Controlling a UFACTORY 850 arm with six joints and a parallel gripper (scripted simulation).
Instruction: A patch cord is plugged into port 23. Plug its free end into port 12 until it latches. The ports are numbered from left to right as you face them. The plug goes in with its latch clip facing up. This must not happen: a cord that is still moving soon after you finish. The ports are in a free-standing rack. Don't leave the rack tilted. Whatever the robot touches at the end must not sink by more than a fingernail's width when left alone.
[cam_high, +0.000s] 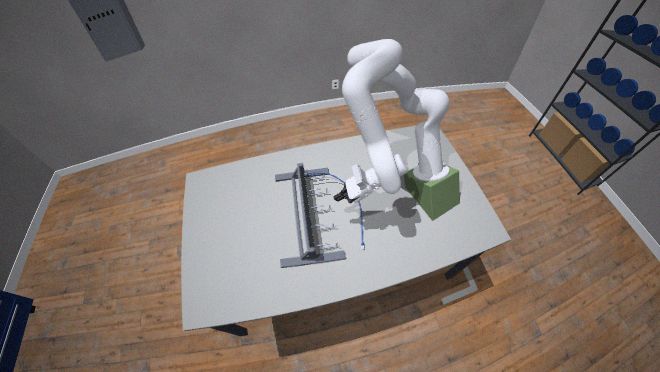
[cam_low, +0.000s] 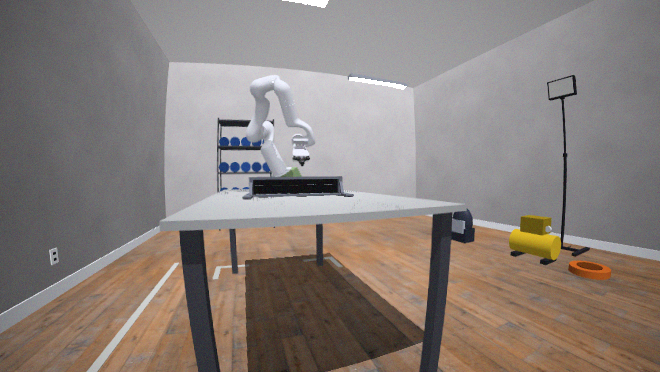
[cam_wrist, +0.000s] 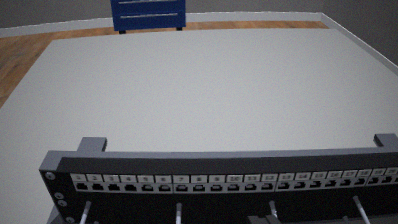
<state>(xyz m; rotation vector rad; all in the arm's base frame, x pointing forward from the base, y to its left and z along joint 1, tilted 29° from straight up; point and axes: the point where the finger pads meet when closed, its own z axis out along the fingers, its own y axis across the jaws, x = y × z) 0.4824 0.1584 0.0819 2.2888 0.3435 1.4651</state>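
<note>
The grey rack (cam_high: 304, 214) (cam_low: 295, 179) (cam_wrist: 55, 162) stands upright on the table (cam_high: 240, 280), with its numbered ports facing the arm. In the wrist view, port 12 (cam_wrist: 269, 186) is empty, a little right of the middle. The blue patch cord (cam_high: 360, 220) runs from the rack's far end, passes behind the gripper and drops to the table. Its free plug (cam_high: 362, 244) lies on the table in front of the rack's near end. My gripper (cam_high: 340, 196) (cam_low: 301, 161) is shut and empty. It hovers above the table, higher than the rack's top edge and facing the ports.
Several thin rods (cam_wrist: 178, 212) stick out of the rack's front below the ports. The arm's green base block (cam_high: 436, 192) stands at the table's right. A blue cabinet (cam_wrist: 148, 14) stands on the floor beyond the table's far edge.
</note>
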